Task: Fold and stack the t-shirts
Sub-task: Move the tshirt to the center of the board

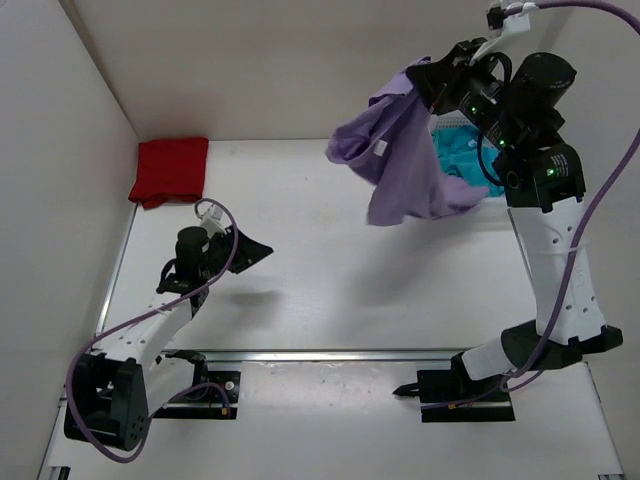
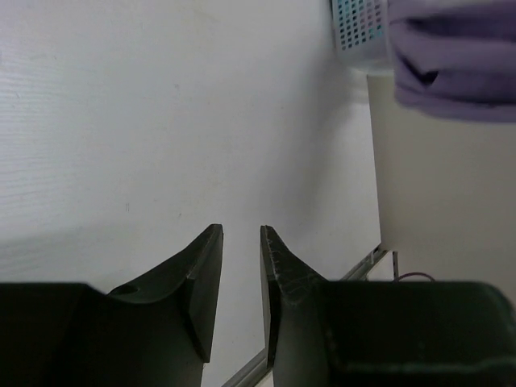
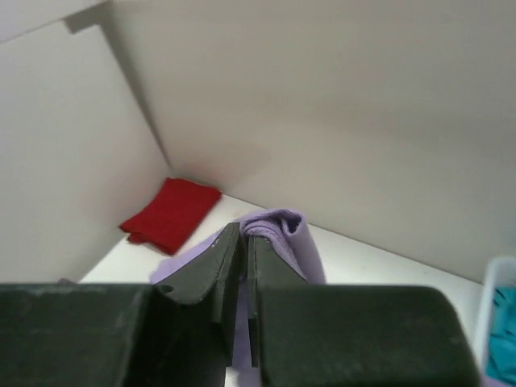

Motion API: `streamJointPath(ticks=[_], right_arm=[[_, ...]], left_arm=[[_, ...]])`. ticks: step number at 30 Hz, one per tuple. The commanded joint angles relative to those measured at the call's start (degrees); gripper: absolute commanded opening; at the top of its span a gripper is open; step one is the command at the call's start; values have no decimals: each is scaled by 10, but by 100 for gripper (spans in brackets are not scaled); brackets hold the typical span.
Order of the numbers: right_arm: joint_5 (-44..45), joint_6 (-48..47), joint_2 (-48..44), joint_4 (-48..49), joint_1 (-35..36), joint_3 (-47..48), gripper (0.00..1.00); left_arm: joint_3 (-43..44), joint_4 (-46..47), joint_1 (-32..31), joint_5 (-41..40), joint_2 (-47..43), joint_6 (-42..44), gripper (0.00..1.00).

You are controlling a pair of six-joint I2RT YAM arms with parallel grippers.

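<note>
a white table (image 1: 330, 290) walled on three sides, seen from above, with two arms at its near edge.

the right gripper (image 1: 428, 78) is raised high over the far right of the table. its jaws are pinched tight on the purple shirt (image 1: 400, 160), which hangs from it in a loose bunch, clear of the surface. behind the shirt a basket (image 2: 359, 32) holds the teal shirt (image 1: 462, 160). the red shirt (image 1: 170, 170) lies folded in the far left corner.

the left gripper (image 1: 250, 250) sits low over the table's left middle, jaws apart by a narrow gap, with nothing between them.

the step looks like bringing the purple shirt out to be laid flat for folding. to do it well, the right arm should probably carry the shirt toward the open middle and lower it slowly, so the hanging hem lands first and the cloth spreads rather than piles. the grip looks to be on a gathered clump, not one edge, so the left gripper may need to take a free corner and draw it sideways. mind the hanging cloth near the basket rim, where it could snag.
</note>
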Motion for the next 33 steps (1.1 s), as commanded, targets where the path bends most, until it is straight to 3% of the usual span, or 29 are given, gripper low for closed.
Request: streamJointPath(ticks=[1,3,7,11,15,19,21,24,27,28,30,33], right_arm=[[-89,24,28,58,-4,-59,0],[-118,43,20,85,0,-141,0],[-192,128,-15,254,-19,-424,0],[-223,193,-16,363,-77,-604,0],[-158,176,-4,320,-104,-639,11],[-105,154,-42,300,-112,-664,43],[-48,141,-67,258,-93,-668,48],[-15,135,-138,265,-54,-740,46],[-38,160,-196,313,-21,-852,28],[-52,168,-203,336,-2,-898,27],[-53,174,-210,367,35,-952,30],[-78,181,-186,409,50,-992,43]], left_arm=[[38,-25,35,44,-22,1,36],[47,-31,50,46,-27,1,37],[44,-27,55,30,-27,-2,40],[15,-20,33,6,-23,1,40],[0,-11,15,-14,-4,7,43],[-1,0,-17,-41,19,5,45],[0,10,-38,-58,36,2,46],[6,20,-64,-62,64,-1,46],[-4,42,-77,-66,86,-8,46],[-3,43,-82,-66,89,-6,46],[-4,41,-84,-65,99,-6,46],[-9,47,-89,-67,100,-8,46]])
